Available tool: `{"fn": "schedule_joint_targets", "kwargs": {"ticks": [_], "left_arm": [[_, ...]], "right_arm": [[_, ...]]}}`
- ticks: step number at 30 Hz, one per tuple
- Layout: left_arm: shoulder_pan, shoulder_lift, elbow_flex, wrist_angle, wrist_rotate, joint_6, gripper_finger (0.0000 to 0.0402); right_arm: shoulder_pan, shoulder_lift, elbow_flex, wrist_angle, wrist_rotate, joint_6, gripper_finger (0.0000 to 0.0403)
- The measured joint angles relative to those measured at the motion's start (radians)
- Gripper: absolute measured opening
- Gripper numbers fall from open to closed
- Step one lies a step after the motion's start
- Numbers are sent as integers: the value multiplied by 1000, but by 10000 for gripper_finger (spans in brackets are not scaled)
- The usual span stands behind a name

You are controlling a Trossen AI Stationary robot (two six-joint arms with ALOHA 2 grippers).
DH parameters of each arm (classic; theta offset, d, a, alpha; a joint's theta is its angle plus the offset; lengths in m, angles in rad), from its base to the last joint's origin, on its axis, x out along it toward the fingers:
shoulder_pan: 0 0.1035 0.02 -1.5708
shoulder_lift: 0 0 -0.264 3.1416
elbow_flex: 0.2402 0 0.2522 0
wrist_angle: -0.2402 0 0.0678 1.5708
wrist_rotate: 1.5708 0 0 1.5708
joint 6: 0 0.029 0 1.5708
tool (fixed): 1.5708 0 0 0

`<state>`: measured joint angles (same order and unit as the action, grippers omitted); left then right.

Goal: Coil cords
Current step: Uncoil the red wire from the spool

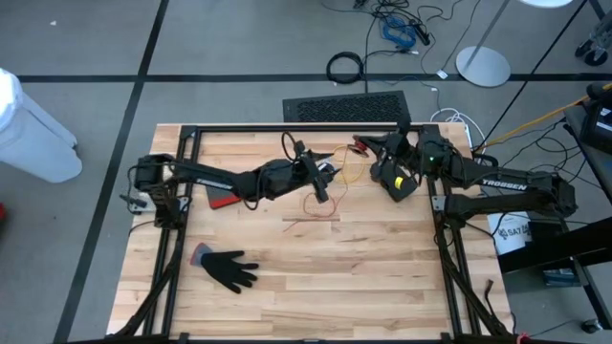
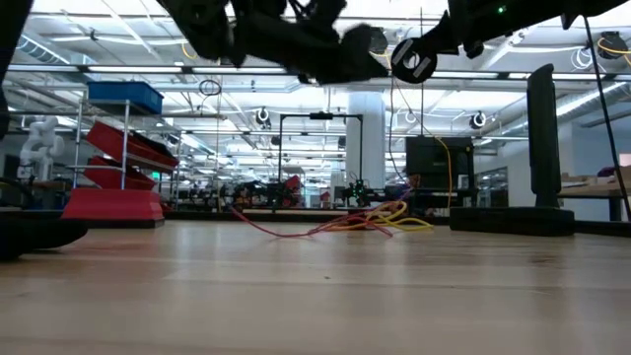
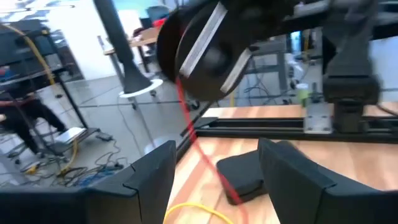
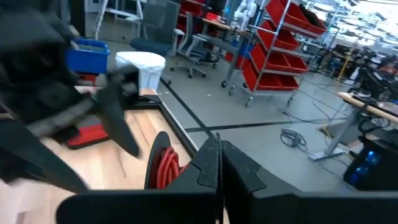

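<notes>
Left end effector (image 1: 320, 182): fingers spread wide and nothing between them, raised over the middle of the table (image 1: 287, 287); the left wrist view looks out through an open gap.
Yellow-orange cord (image 2: 389, 219): loose strands lie on the table just under and ahead of the left end effector, a yellow loop (image 3: 196, 213) showing right below its fingers.
Red strand (image 3: 198, 146): runs taut up from the table, ahead of the left end effector, towards the right end effector above it.
Right end effector (image 1: 394, 182): jaws pressed together, just beyond the left one; a red coil (image 4: 163, 168) sits beside its fingers, and whether the strand is pinched I cannot tell.
Black cord: a loop shows beside the left end effector in the high view.
Handling: thin, light and floppy by the look of it, likely to spring out of a loop and slide through a loose pinch.
Where to hold: I'd judge a pinch across a single strand near a free end, clear of the tangle.
</notes>
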<state>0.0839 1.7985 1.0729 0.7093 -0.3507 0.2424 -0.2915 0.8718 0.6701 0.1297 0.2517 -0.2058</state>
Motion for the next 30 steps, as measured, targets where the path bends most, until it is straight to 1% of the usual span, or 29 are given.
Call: {"fn": "schedule_joint_targets", "kwargs": {"ticks": [3, 8, 10, 12, 15, 18, 20, 22, 25, 30], "left_arm": [[20, 50, 1, 88, 9, -19, 234], [45, 117, 26, 131, -6, -81, 234], [57, 133, 36, 143, 48, -114, 234], [65, 145, 49, 152, 71, -150, 234], [74, 159, 52, 151, 33, -172, 235], [84, 159, 52, 168, 30, -178, 227], [84, 158, 53, 178, 31, -177, 207], [86, 158, 53, 178, 49, -168, 175], [91, 158, 53, 173, 95, -158, 119], [93, 156, 53, 127, 107, -138, 19]], "right_arm": [[16, 0, 0, 1, 0, 1, 0], [35, 4, 0, 25, 3, 2, 0], [38, 8, 0, 25, 3, 2, 0], [38, 15, 0, 25, 3, 1, 0], [38, 26, 0, 25, 3, 2, 0], [38, 41, 0, 24, 3, 3, 0], [38, 51, 0, 25, 3, 3, 0], [38, 60, 0, 27, 3, 3, 0], [38, 71, 0, 40, 4, 3, 0], [38, 72, 0, 49, 4, 3, 0]]}}
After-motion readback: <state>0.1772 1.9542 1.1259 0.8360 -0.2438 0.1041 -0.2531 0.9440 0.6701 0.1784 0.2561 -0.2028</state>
